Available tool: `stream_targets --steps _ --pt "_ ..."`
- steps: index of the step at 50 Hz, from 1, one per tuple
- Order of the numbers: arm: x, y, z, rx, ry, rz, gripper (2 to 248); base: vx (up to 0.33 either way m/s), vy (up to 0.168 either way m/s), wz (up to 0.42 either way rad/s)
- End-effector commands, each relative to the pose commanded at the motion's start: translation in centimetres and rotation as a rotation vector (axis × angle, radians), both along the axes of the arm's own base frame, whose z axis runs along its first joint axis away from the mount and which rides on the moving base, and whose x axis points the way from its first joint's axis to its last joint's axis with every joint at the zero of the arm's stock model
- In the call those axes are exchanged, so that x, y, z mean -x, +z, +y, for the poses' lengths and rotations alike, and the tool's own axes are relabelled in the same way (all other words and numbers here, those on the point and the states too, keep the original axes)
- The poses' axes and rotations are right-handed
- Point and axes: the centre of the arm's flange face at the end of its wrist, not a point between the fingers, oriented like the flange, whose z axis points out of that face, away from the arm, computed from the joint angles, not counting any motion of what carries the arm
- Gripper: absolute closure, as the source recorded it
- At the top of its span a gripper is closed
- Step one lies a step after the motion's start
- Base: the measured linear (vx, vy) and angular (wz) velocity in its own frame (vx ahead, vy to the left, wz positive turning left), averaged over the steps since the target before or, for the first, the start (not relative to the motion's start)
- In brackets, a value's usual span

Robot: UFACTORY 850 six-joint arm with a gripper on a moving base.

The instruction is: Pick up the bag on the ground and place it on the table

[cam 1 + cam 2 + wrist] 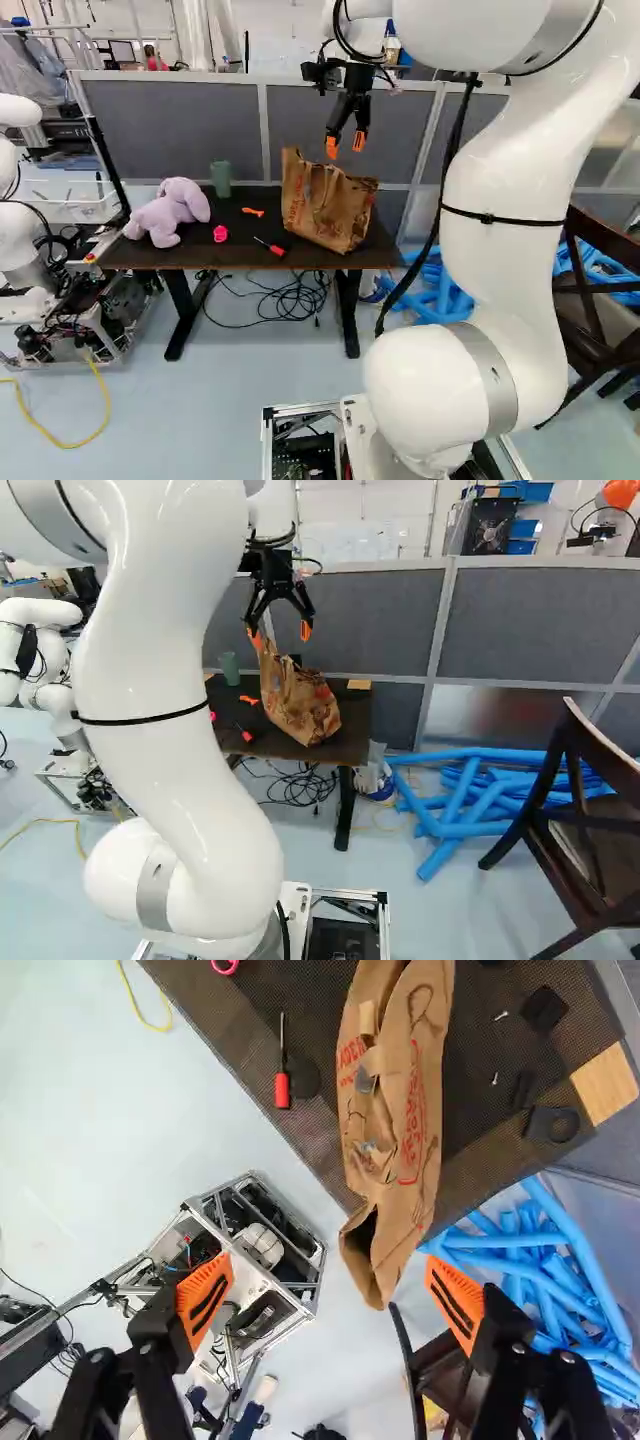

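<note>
I view the paper bag [325, 205] tilted on the bench [195, 256], at the right end of its top in the left base view. My hand [280, 633] is above it, fingers spread wide, holding nothing. Wrist view: bag ahead of the fingers, red-handled screwdriver [282, 1088] beside it. Purple plush toy [172, 212] sits on the bench's other end.

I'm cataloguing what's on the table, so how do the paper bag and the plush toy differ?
The paper bag is brown with red lettering, while the plush toy is lilac. The bag has creased, angular sides; the toy is rounded. In the left base view, the bag is towards the table's right end, the toy at its left end. Both rest on the table.
</note>
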Motion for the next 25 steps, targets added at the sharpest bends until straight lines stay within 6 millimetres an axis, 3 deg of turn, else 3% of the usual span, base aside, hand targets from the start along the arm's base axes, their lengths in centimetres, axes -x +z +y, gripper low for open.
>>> stream_targets --steps 25 --pt "0.00 0.00 0.00 0.000 0.000 0.000 3 -0.178 -0.006 -0.014"
